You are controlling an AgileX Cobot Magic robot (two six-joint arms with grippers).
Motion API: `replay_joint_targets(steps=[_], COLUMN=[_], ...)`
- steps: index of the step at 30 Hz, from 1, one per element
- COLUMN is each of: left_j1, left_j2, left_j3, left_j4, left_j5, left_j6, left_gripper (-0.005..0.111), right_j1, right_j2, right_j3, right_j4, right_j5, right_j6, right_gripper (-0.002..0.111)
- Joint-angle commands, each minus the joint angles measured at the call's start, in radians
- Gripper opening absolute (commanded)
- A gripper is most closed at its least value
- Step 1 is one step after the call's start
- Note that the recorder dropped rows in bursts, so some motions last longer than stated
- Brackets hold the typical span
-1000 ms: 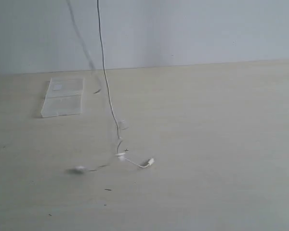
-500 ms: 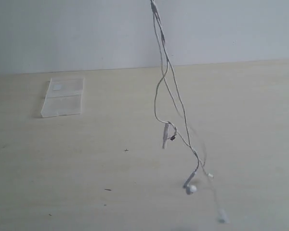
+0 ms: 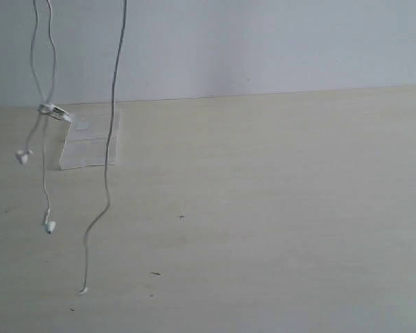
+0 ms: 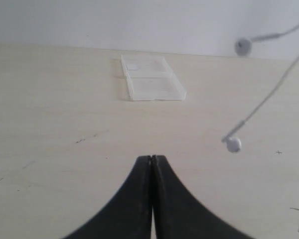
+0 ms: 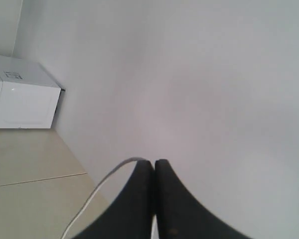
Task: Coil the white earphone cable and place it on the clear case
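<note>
A: Where's the white earphone cable (image 3: 113, 104) rn?
B: Far left of the ext. view, dangling from sthg above the frame. Leftmost are two thin strands, w/ the upper earbud (image 3: 21, 157) out to the side and the lower earbud (image 3: 49, 226) beneath. Just right of them the long strand drops to the plug end (image 3: 83, 290). Can't tell if that tip touches the table (image 3: 277, 208).
A: And the clear case (image 3: 87, 152)?
B: Flat on the table near the back wall, behind the strands. The long strand crosses its right edge in that view. Nothing on it.
A: Why hang the cable like that?
B: My guess: held up, it falls straight & untangled, so it's easier to gather into loops, and it's close to the case. No coil yet, so it's early in the task.
A: Left gripper (image 4: 152, 160)?
B: Jaws pressed together w/ nothing btwn them, low over bare table, facing the case. Both buds hang off to one side, not touching it.
A: Right gripper (image 5: 153, 163)?
B: Also closed, up high. Its cam sees mostly wall plus a white box (image 5: 20, 99). The cable arcs out right at the fingertips, so prob. it's pinched there, and that's what holds it up.
</note>
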Motion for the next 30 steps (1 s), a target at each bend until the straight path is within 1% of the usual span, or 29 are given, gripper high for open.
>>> replay_joint_targets(steps=[1,15,18,20,23,27,30], left_j1=[0.0,0.0,0.0,0.0,0.0,0.0,0.0], left_j2=[-0.005,-0.005,-0.005,-0.005,-0.005,-0.005,-0.005], left_j3=[0.003,0.003,0.003,0.003,0.003,0.003,0.003], left_j4=[0.007,0.023,0.026,-0.026,-0.208,-0.218,-0.218], left_j5=[-0.004,-0.004,-0.04,-0.109,-0.214,-0.406,-0.522], left_j6=[0.0,0.0,0.023,0.015,0.019,0.019,0.019], left_gripper=[0.0,0.0,0.0,0.0,0.0,0.0,0.0], right_j1=[-0.003,-0.003,-0.003,-0.003,-0.003,-0.003,-0.003], right_j2=[0.002,0.006,0.006,0.006,0.006,0.006,0.006], right_j3=[-0.006,-0.006,-0.006,-0.006,-0.006,-0.006,-0.006], right_j4=[-0.009,-0.009,-0.009,-0.014,-0.024,-0.033,-0.035], right_j5=[0.04,0.063,0.059,0.054,0.05,0.05,0.048], right_j6=[0.025,0.025,0.025,0.025,0.025,0.025,0.025], right_gripper=[0.0,0.0,0.0,0.0,0.0,0.0,0.0])
